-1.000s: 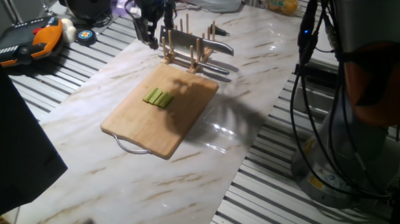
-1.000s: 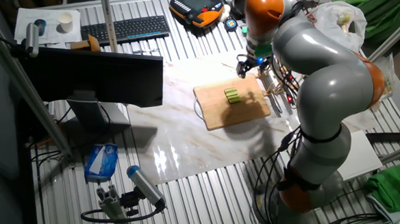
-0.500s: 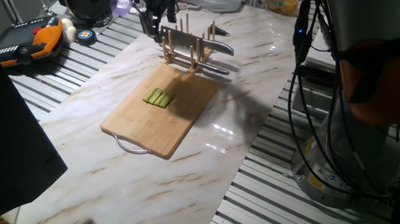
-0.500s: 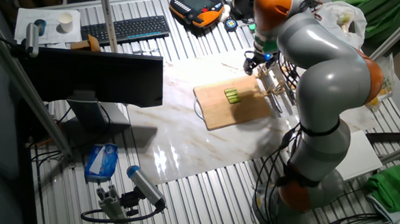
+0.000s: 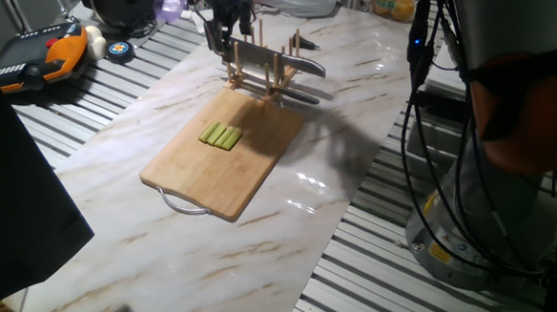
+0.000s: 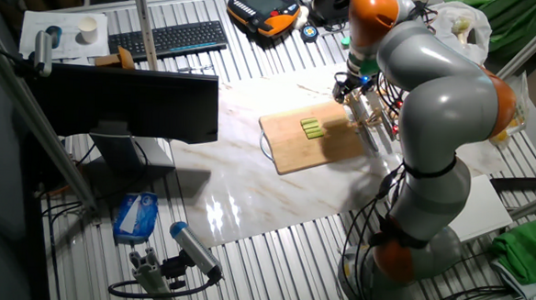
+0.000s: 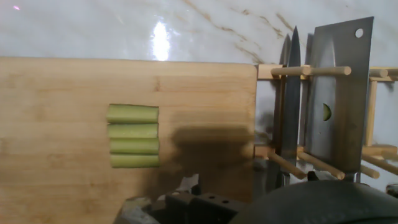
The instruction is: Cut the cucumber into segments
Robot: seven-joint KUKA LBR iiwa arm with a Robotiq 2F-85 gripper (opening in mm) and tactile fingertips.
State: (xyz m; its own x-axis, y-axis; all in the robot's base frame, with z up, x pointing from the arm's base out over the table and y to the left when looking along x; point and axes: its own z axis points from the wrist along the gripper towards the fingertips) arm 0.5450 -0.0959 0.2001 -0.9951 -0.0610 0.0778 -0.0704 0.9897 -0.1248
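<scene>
1. The cucumber (image 5: pixel 220 136) lies as four light green sticks, side by side and touching, near the middle of the wooden cutting board (image 5: pixel 191 175)
2. The board rests flat on the marble worktop (image 5: pixel 284 233), with a metal loop handle (image 5: pixel 179 204) at its near end in one fixed view
3. At the board's far end stands a wooden peg rack (image 5: pixel 264 74) that holds a broad cleaver (image 7: pixel 339 93) and a narrower knife (image 7: pixel 291 99), both on edge between the pegs
4. The pincer (image 5: pixel 221 29) hangs above the rack's end, apart from the cucumber sticks; I cannot tell how far its jaws are parted, and nothing shows in its hold
5. In the hand view the sticks lie stacked in a neat row (image 7: pixel 132 135), already cut, with the arm's shadow on the board just beside them
</scene>
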